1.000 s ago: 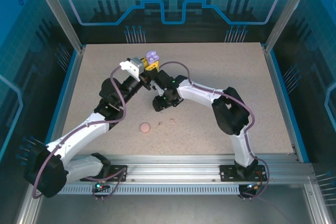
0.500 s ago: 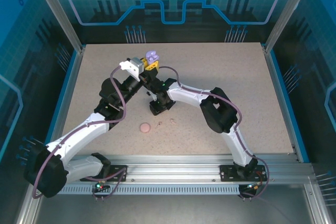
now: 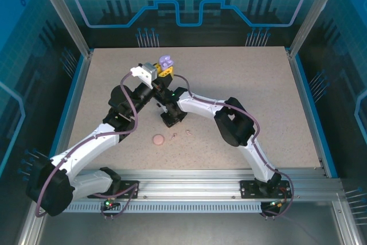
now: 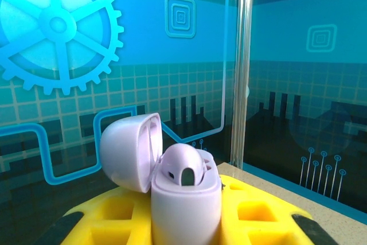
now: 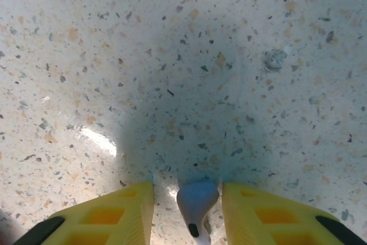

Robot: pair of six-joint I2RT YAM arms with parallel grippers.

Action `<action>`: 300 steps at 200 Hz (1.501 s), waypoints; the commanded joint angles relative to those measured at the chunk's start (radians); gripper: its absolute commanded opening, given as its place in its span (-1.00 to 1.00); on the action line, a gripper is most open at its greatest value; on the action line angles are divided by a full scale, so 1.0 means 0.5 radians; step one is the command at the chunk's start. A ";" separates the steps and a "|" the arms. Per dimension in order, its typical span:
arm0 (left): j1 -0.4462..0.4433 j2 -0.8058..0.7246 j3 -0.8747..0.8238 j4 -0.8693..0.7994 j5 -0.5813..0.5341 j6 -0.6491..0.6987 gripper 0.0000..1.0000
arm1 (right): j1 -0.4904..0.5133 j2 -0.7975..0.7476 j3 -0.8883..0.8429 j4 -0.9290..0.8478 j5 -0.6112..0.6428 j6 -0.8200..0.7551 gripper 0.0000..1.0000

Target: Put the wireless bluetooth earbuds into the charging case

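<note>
My left gripper (image 3: 163,72) is raised at the back of the table, shut on an open lavender charging case (image 3: 166,61). In the left wrist view the case (image 4: 186,205) stands between the yellow fingers (image 4: 261,216), lid (image 4: 129,150) swung left, with one lavender earbud (image 4: 184,167) seated in it. My right gripper (image 3: 172,119) points down at the table. In its wrist view it (image 5: 188,213) is open, and a second lavender earbud (image 5: 198,199) lies on the tabletop between the yellow fingers (image 5: 109,216), a gap on each side. Two pale pink earbuds (image 3: 175,136) (image 3: 188,132) lie nearer the front.
A round pink case (image 3: 158,139) lies shut on the speckled table (image 3: 258,84) just left of the pink earbuds. Both arms cross close together over the table's left centre. Blue enclosure walls (image 3: 321,113) surround the table.
My right arm has swung left and its gripper has come down to the table beside the left arm. The left gripper holds still with the case.
</note>
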 commanded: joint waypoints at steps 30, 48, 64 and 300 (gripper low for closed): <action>0.011 -0.039 -0.008 0.085 -0.039 -0.026 -1.00 | 0.027 0.104 0.061 -0.090 0.049 -0.022 -0.31; 0.013 -0.038 -0.006 0.085 -0.036 -0.029 -1.00 | 0.026 0.130 0.085 -0.106 0.076 -0.010 -0.32; 0.011 -0.039 -0.005 0.084 -0.036 -0.033 -1.00 | 0.027 0.153 0.109 -0.107 0.089 -0.004 -0.33; 0.012 -0.027 0.018 0.032 0.019 -0.053 -1.00 | -0.385 -0.370 -0.516 0.246 -0.051 0.432 -0.83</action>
